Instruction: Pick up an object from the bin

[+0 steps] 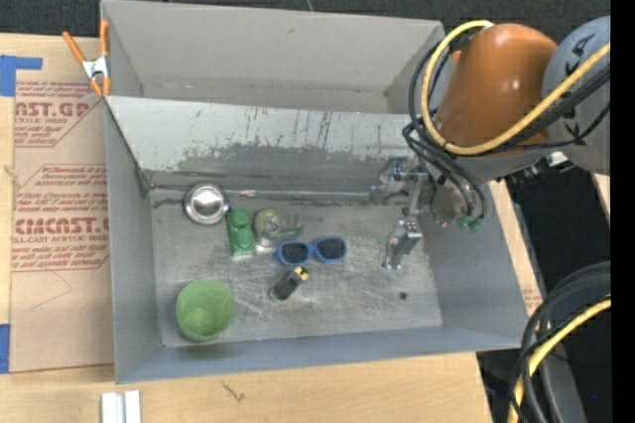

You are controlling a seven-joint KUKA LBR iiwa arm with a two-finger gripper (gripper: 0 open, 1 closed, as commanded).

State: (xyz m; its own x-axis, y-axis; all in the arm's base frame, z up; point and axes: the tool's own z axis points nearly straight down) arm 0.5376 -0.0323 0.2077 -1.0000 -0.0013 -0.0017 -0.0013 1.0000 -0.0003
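Gripper (399, 247): hung low over bare floor at the right of the bin (298, 64), held nothing visible; extent of opening could not be told. Nearest candidate: blue sunglasses (311, 251), just to its left, near a small black-and-yellow piece (288, 284). Best grasped squarely across the bridge. Open floor around; right wall near.

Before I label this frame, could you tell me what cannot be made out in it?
Camera view: the small black and yellow thing near the sunglasses is too small to identify.
The pale round thing beside the green bottle is blurred.
The arm's orange cover hides part of the right rim of the bin.
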